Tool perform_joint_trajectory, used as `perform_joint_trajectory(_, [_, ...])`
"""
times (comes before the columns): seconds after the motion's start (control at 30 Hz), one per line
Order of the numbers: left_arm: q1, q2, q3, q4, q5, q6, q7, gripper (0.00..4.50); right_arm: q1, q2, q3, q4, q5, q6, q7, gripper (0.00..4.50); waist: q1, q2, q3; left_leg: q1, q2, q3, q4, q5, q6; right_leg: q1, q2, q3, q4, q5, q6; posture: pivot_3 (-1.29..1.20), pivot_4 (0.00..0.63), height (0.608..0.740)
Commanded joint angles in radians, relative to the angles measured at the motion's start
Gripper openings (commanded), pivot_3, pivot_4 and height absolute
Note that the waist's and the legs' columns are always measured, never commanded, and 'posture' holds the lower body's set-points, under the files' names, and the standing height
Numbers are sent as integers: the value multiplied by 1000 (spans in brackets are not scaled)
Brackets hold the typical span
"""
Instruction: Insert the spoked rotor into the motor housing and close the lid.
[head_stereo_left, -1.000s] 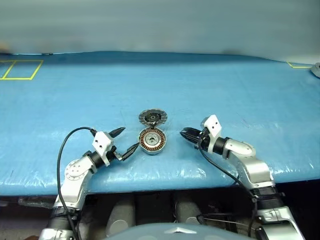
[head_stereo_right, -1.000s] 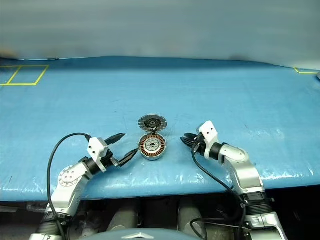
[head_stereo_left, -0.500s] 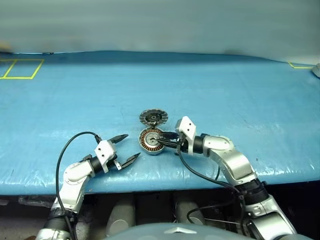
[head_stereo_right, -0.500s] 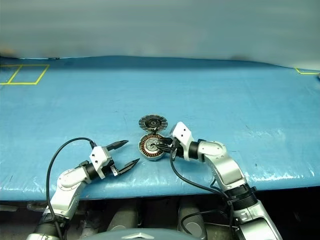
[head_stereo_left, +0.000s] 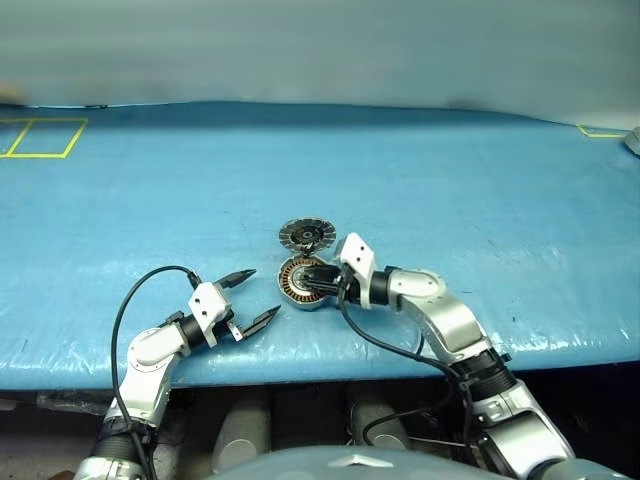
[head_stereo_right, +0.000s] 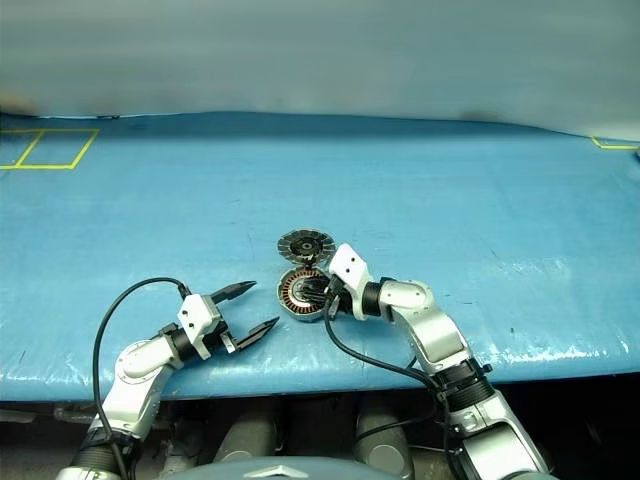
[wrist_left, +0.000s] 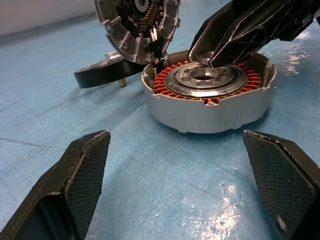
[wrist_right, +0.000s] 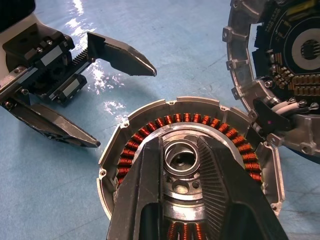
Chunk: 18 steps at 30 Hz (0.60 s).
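Near windings of the motor housing (wrist_right: 192, 165) behind the right gripper's (wrist_right: 182, 145) fingers (wrist_right: 145, 195).

place: lab or test bench | evidence: blue sheet-covered table (head_stereo_left: 420, 170), yellow tape squares (head_stereo_left: 40, 138)

Glossy, crinkly blue sheeting on the table (head_stereo_left: 480, 190). Matt silver metal on the motor housing (wrist_left: 210, 112), shiny copper windings (wrist_right: 150, 127) inside. Textured matt black pads (wrist_left: 87, 167) on the left gripper (head_stereo_left: 250, 297).
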Motion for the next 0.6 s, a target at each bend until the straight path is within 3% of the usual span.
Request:
perform_joint_trajectory(0.03, [-3,-3,4,-14,-15,-27,0,4500,-21,9,-1,-3,-2,-22,3,660,0,0,0,0,0,0,0,0,0,0,0,0,0,0,0,0,150,740])
perform_joint_trajectory(0.6, [-4,-3,3,-12,-10,-27,13,4500,-35,13,6,26,-13,-6,24,660,-1,0,0,0,0,0,0,0,0,0,0,0,0,0,0,0,150,740])
